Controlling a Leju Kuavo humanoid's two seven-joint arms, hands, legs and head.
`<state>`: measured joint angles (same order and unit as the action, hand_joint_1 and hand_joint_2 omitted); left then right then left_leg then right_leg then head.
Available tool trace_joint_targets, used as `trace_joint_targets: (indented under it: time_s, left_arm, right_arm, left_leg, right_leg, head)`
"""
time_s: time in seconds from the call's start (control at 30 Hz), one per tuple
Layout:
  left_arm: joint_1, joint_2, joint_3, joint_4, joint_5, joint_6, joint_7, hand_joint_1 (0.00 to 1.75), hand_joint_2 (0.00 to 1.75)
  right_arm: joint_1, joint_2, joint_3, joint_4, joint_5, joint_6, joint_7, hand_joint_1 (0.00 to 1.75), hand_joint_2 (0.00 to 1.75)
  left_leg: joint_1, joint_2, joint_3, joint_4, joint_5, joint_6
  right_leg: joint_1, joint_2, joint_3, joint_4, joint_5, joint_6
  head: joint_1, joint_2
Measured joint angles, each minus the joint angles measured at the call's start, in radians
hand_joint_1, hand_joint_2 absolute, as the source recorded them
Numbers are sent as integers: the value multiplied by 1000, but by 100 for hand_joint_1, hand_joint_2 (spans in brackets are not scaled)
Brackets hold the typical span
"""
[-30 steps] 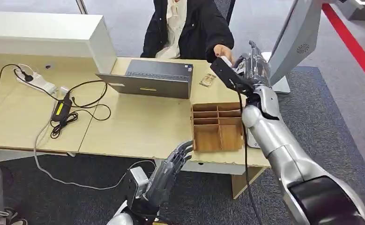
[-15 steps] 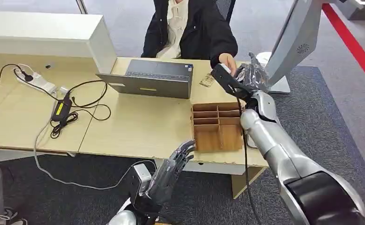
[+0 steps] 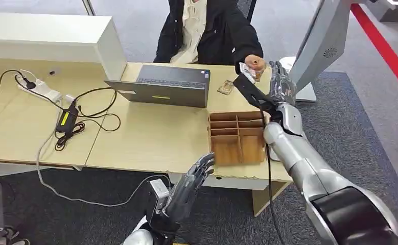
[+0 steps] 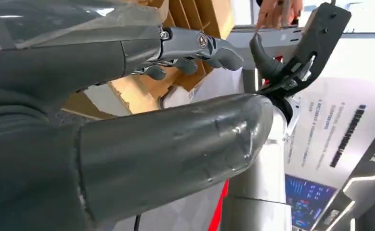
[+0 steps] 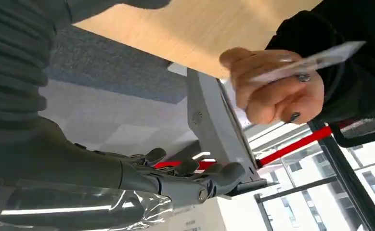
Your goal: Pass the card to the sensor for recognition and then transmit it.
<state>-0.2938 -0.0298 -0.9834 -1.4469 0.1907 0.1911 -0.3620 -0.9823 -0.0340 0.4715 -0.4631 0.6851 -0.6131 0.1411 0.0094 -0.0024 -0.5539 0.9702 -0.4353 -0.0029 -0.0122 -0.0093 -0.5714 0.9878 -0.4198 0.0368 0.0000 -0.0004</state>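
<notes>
At far right of the wooden surface (image 3: 150, 138), the person's hand (image 3: 254, 64) pinches the thin white card (image 3: 246, 68); my right hand (image 3: 280, 84) beside it hangs empty, fingers apart. Risk I see: sweeping sideways, bumping the person. Left hand (image 3: 194, 176) idle, open.

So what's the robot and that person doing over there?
The person's hand is holding the card up above the desk. The robot's right hand is stretched out beside it with nothing in it. Its left hand hangs open by the desk edge, near the wooden tray.
</notes>
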Motion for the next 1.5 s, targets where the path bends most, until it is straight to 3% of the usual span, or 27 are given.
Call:
trace_joint_targets:
  time_s: [0.33,0.47,0.6,0.9,1.13,1.5]
  left_arm:
    - [-3,0,0,11,-8,43,13,0,0]
    - [-1,1,0,11,-26,68,26,0,0]
    - [13,5,1,7,-41,86,37,0,0]
    - [49,26,10,-39,-71,90,70,0,0]
    - [61,43,10,-72,-75,98,87,0,0]
    - [62,57,10,-99,-71,103,88,0,0]
  right_arm:
    - [16,9,0,-55,-173,-57,-197,0,175]
    - [76,13,1,-156,-239,-57,-224,0,175]
    - [169,5,8,-307,-270,-61,-220,0,175]
    - [367,-47,19,-609,-152,-30,-97,0,175]
    - [431,-69,31,-667,-57,-26,-70,0,175]
    - [428,-85,63,-655,78,-10,-5,0,175]
  left_leg:
    - [0,0,0,0,0,0]
    - [0,0,0,0,0,0]
    - [0,0,0,0,0,0]
    - [0,0,0,0,0,0]
    - [0,0,0,0,0,0]
    - [0,0,-1,0,0,0]
  right_leg:
    - [0,0,0,0,0,0]
    - [0,0,0,0,0,0]
    - [0,0,0,0,0,0]
    - [0,0,0,0,0,0]
    - [0,0,0,0,0,0]
    - [0,0,0,0,0,0]
  head:
    - [0,0]
    - [0,0]
    - [0,0]
    - [0,0]
    - [0,0]
    - [0,0]
